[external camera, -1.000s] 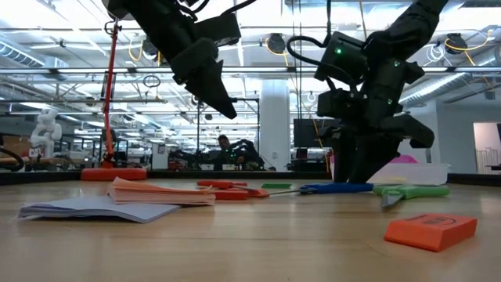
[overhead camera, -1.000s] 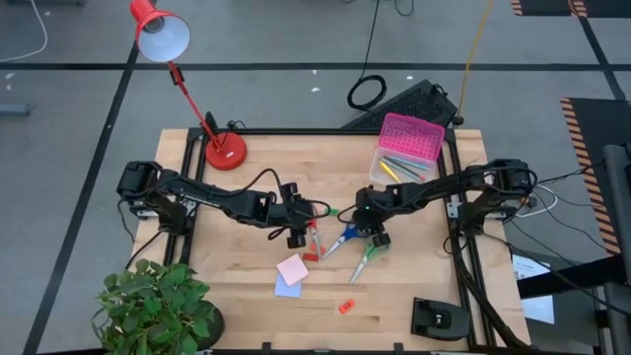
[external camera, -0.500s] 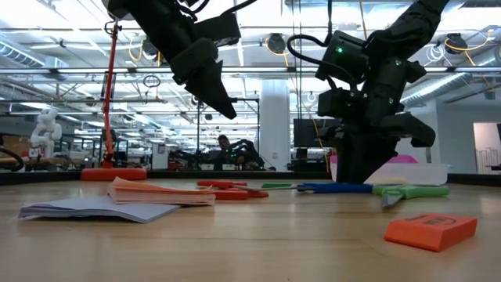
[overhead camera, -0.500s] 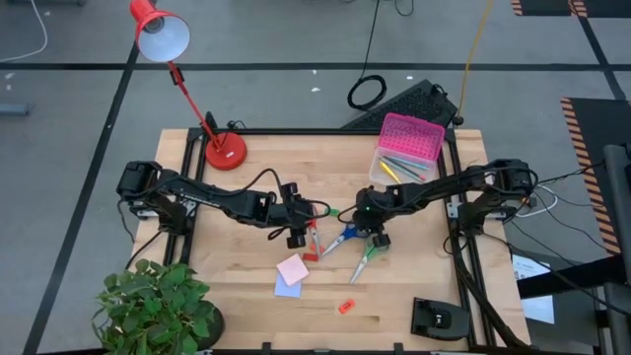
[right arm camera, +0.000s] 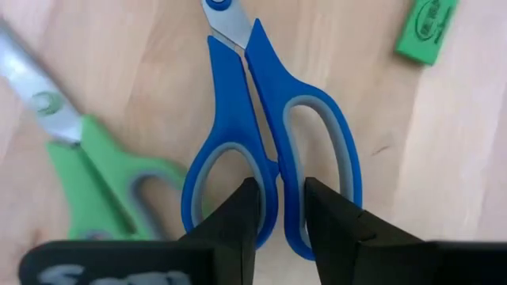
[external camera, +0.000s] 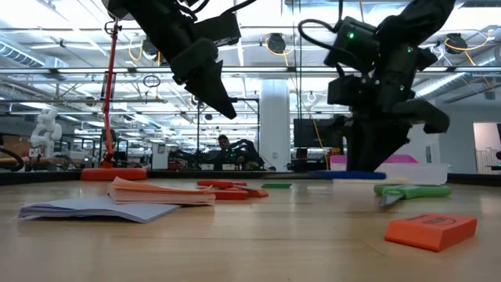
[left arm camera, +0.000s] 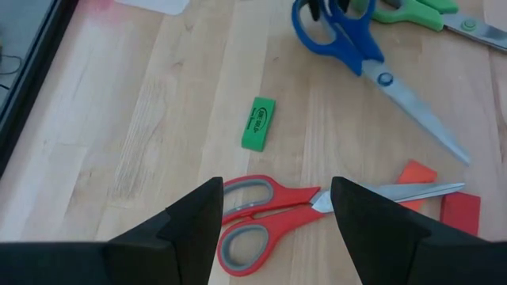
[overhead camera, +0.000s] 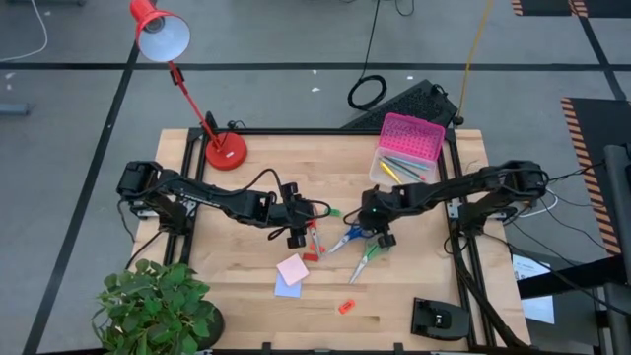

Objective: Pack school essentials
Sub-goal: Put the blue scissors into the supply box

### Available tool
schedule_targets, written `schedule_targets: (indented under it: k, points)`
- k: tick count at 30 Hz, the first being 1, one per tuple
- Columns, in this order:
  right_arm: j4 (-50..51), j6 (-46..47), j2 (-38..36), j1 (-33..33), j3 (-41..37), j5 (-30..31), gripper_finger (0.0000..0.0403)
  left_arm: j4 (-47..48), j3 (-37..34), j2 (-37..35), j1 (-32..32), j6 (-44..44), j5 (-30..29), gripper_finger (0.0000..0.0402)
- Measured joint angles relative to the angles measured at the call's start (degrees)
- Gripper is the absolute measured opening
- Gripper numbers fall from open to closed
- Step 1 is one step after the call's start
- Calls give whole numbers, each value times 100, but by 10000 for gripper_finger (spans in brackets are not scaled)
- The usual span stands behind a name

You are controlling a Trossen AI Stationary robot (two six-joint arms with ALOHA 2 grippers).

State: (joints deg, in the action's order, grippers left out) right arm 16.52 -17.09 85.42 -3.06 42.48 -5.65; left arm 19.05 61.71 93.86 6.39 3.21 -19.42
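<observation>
Blue-handled scissors [right arm camera: 269,150] are in my right gripper [right arm camera: 280,210], which is shut on them near the table's middle [overhead camera: 375,233]. Green-handled scissors [overhead camera: 367,258] lie flat just to their near side. My left gripper [left arm camera: 273,214] hangs open above the red-handled scissors [left arm camera: 261,218], which lie flat on the wood. A green eraser [left arm camera: 258,123] lies beyond them. Pink [overhead camera: 293,268] and lavender [overhead camera: 285,287] sticky-note pads and an orange eraser [overhead camera: 345,307] lie nearer the front edge. My right gripper pinches the blue scissors at their handles, on the two inner bars [right arm camera: 282,170] where the finger loops meet. One finger stands in each loop. The fingers come from above, pointing down. The scissors hang about level, blades [external camera: 337,175] clear of the table.
A clear box with a pink lid [overhead camera: 404,158] holding pens stands at the far right. A red desk lamp [overhead camera: 223,150] stands at the far left, a potted plant [overhead camera: 158,311] at the near left corner, a black object [overhead camera: 439,318] at the near right.
My right gripper has gone up and a little toward the table's right edge, lifting the blue scissors off the wood; they stay about level. The green scissors stay where they lay.
</observation>
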Motion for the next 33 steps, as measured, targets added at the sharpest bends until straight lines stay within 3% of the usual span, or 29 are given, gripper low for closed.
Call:
schedule_targets:
  k: [12, 22, 33]
  points:
    - [746, 420, -1192, 91, 11, 26, 81, -11, 0, 0, 0, -1, 0, 239]
    - [1635, 992, -2264, 93, 15, 632, 82, -61, 0, 0, 0, 1, -2, 239]
    - [2203, 1602, -3000, 91, 20, 1716, 82, -130, 0, 0, 0, 1, -2, 239]
